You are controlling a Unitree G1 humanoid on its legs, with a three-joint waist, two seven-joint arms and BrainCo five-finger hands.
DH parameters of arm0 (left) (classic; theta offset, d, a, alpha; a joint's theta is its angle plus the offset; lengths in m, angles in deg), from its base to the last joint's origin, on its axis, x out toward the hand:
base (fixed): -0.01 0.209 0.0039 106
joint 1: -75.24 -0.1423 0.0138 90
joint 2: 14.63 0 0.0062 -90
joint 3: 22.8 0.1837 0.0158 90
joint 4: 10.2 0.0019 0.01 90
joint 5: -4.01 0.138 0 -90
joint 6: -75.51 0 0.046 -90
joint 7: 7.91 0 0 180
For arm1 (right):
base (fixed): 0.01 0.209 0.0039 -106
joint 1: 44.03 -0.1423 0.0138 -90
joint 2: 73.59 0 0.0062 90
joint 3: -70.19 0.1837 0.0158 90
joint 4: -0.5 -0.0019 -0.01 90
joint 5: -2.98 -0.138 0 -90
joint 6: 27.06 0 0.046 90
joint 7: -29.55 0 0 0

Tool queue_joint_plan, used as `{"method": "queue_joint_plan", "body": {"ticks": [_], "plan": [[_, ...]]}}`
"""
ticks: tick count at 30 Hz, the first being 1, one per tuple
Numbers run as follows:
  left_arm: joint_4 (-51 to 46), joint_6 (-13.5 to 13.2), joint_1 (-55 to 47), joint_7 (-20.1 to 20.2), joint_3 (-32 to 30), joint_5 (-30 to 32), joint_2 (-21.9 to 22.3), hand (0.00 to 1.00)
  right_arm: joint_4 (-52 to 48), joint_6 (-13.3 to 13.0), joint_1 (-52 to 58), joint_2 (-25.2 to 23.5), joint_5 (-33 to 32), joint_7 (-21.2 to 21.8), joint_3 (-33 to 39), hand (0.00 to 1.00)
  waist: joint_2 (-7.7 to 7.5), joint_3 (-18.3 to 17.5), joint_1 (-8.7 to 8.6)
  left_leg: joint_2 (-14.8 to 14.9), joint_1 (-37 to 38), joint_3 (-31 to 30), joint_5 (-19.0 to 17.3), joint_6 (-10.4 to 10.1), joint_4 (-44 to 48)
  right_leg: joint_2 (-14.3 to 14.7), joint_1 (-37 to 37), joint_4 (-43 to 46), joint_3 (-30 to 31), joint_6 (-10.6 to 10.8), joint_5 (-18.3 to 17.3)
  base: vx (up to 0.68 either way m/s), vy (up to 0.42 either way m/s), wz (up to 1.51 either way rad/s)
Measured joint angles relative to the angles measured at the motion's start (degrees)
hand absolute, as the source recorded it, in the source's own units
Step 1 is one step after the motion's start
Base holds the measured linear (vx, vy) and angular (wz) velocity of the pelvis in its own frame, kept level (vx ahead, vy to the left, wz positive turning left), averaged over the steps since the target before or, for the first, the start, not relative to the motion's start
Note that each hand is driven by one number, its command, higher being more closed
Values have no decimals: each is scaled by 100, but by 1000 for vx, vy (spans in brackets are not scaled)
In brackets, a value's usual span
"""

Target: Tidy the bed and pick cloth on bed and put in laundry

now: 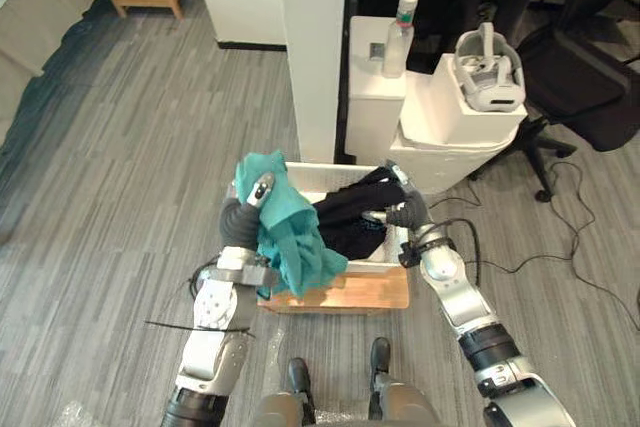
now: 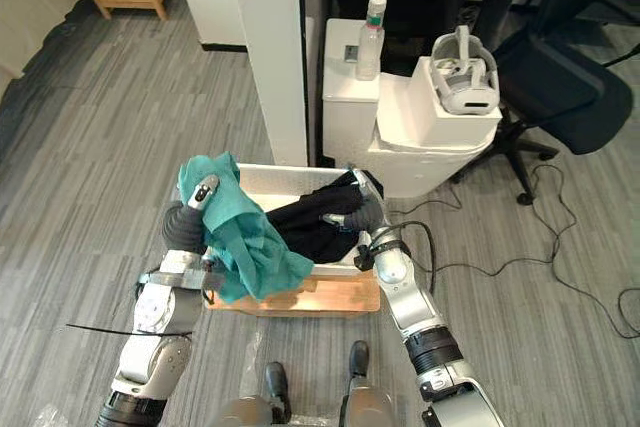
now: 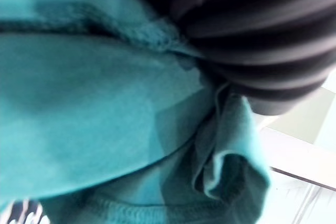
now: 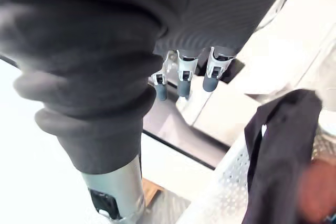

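Teal cloth hangs over laundry basket

The teal cloth (image 1: pixel 295 237) hangs from the robot's left hand (image 1: pixel 262 190). Its long axis runs downward from the fingers. A bunched top end rises just above them, and the lower end spills over the near left corner of the laundry basket (image 1: pixel 370 292), covering part of the wooden table beneath. One silver digit shows, pressed over the fabric. The others are wrapped in the folds, so the hand is closed on the cloth. The left wrist view shows teal folds tight against the hand's dark ribbed cover.

The right hand (image 1: pixel 405 209) is at the basket's right rim. Its fingers (image 4: pixel 184 74) are spread wide open and hold nothing. A black cloth (image 1: pixel 350 212) lies heaped inside the basket just beside their tips. From the head camera it cannot be told whether they touch it
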Motion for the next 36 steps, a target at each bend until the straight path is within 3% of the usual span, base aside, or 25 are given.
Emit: {"method": "queue_joint_plan", "body": {"ticks": [5, 6, 10, 12, 14, 17, 19, 24, 36], "plan": [[-225, -186, 90, -257, -730, 203, -96, 100, -852, 70, 534, 199, 197, -215, 797, 0, 6, -206, -31, 36, 70, 26, 5, -7, 11, 49, 8, -8, 23, 0, 0, 12, -30, -4], [-221, -233, 126, -307, -738, 212, -141, 100, -889, 61, 578, 219, 195, -228, 875, 0, -1, -234, -40, 39, 78, 39, 5, -8, 8, 52, 11, -8, 33, 0, 0, -13, -39, -9], [42, -265, 639, -804, -586, 1400, -498, 100, -894, 56, 1001, 207, 136, -330, 1028, 0, -50, -413, -76, 18, 154, 190, 3, -9, -34, 52, 0, -12, 185, 5, -3, -49, -31, -17], [355, -230, 1076, -963, -394, 1904, -635, 100, -893, 47, 1250, 134, 75, -345, 1022, 0, -43, -470, -215, -7, 195, 243, -8, -42, -170, 46, -1, -12, 226, 16, -13, -100, -36, -16], [597, -186, 1419, -1100, -348, 2151, -749, 100, -892, 47, 1406, 133, 42, -350, 1021, 0, -44, -511, -328, -5, 208, 315, -9, -42, -210, 58, -21, -13, 288, 74, -59, -73, -33, -16], [1088, -65, 2045, -1311, -184, 2449, -867, 100, -855, 46, 1641, 143, 42, -425, 1019, 0, -4, -630, -367, 17, 283, 434, 27, -93, -345, 109, -93, -13, 431, 46, -39, 5, -31, -25], [1235, -6, 2229, -1309, -50, 2627, -924, 100, -819, 47, 1689, 141, 42, -433, 980, 0, -1, -631, -491, 37, 319, 478, 48, -64, -329, 132, -102, -15, 487, 32, -30, 59, -29, -13], [1613, 188, 2217, -1254, 218, 2921, -885, 100, -819, 46, 1859, 138, 42, -434, 965, 0, -4, -632, -610, 31, 338, 491, 56, -75, -307, 133, -105, -17, 510, 29, -26, 39, -19, -3], [1835, 297, 1363, -891, 422, 3032, -398, 100, -819, 46, 1945, 30, 205, -434, 728, 0, -2, -631, -622, 39, 381, 645, -11, -84, -254, 152, -113, -39, 699, -15, 9, -48, -36, -7]]}}
